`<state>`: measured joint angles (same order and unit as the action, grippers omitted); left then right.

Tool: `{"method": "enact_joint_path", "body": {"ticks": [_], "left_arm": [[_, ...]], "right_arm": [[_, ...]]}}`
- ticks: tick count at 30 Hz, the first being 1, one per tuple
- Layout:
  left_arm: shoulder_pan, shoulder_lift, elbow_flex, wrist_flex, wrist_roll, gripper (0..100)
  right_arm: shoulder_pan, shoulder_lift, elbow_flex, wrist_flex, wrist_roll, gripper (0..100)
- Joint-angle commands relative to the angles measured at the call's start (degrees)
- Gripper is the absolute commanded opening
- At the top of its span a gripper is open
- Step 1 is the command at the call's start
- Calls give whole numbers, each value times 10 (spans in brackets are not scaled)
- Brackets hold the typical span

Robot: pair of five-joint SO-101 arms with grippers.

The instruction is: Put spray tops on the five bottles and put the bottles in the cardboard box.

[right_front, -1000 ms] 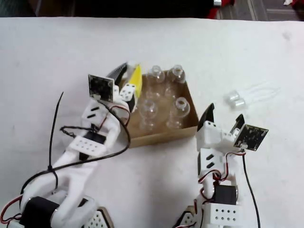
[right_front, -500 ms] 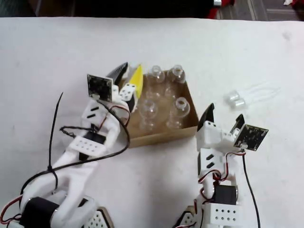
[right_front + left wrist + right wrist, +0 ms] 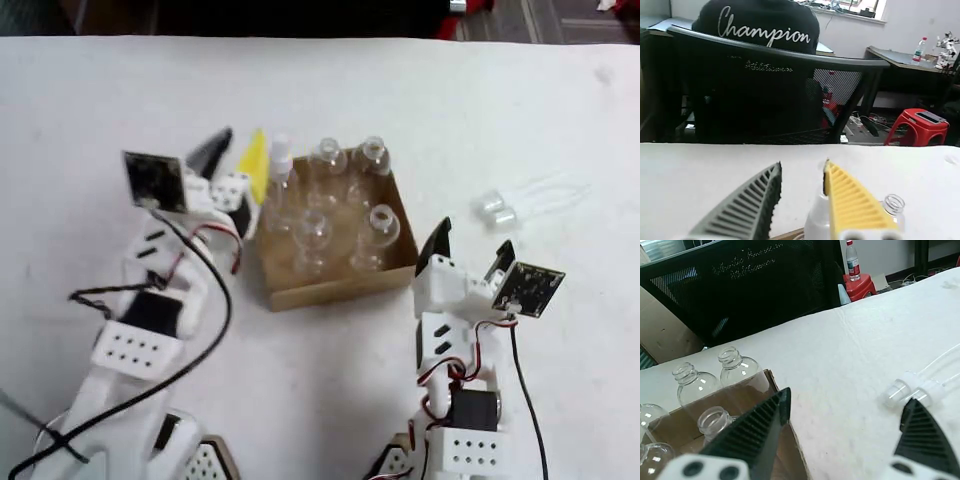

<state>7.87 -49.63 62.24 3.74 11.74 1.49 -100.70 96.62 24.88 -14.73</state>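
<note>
A white worktop [image 3: 120, 90] seen from above, with a shallow cardboard box [image 3: 340, 290] in the middle of the frame. Four clear bottles with open necks [image 3: 314, 232] stand upright inside the box, two toward the top of the frame and two nearer the arms. A fifth bottle, fitted with a white spray top [image 3: 278, 178], stands upright at the box's upper left corner. The left hand [image 3: 242, 140] sits just left of that bottle, released, its grey and yellow fingers spread with nothing between them. The yellow finger is close beside the bottle, and I cannot tell whether they touch. The right hand [image 3: 476, 238] hangs by the box's lower right corner, also released and holding nothing. Two loose spray tops [image 3: 497, 208] lie side by side on the worktop to the right of the box, with thin clear tubes trailing away from them.
</note>
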Motion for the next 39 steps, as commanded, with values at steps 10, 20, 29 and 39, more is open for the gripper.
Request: {"method": "enact_joint_path", "body": {"ticks": [10,20,29,39], "left_arm": [[-65,335,-575,450,4,135],[-37,612,-839,540,-47,22],[22,658,-884,555,-49,37],[37,658,-885,597,-50,37]], "right_arm": [[6,-6,4,-1,5,318],[6,-6,4,-1,5,318],[6,-6,4,-1,5,318],[6,-6,4,-1,5,318]]}}
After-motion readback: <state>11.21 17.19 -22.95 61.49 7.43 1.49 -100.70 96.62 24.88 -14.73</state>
